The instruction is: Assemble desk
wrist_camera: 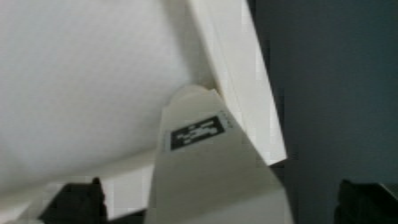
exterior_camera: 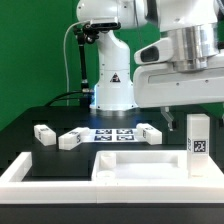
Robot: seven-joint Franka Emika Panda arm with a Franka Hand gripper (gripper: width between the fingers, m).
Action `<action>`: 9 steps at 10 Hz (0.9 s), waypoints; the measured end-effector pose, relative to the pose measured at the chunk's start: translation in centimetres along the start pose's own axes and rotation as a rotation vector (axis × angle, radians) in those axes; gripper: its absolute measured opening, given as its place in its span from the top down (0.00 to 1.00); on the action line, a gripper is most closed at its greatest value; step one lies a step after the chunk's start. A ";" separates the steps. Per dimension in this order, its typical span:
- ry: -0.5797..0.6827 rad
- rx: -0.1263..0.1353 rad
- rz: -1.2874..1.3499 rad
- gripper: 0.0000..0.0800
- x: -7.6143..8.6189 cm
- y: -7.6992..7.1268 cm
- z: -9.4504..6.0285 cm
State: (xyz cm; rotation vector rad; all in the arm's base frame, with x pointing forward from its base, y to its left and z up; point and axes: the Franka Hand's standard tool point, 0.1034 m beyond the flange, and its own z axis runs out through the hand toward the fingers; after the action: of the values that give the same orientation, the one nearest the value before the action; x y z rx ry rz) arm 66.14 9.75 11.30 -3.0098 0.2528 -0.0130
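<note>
Gripping: nothing, judging by the wrist view; the gripper (wrist_camera: 222, 198) has its jaws spread, and the fingertips (wrist_camera: 80, 198) stand clear on either side of the leg block (exterior_camera: 197, 135).
Leg block: upright, tagged, on the tabletop panel (exterior_camera: 140, 163) near its end on the exterior view's right.
Tabletop panel: flat on the bench (exterior_camera: 30, 115).
Risk: the leg looks only loosely seated. An off-centre closing could let one fingertip nudge it first, tipping it or jamming it crooked.
</note>
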 end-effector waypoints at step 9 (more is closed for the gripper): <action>0.001 0.013 0.629 0.63 0.1 0.4 0.2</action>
State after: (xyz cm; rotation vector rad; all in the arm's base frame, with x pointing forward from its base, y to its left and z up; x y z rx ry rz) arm 66.21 9.41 11.03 -2.7751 1.1680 0.0416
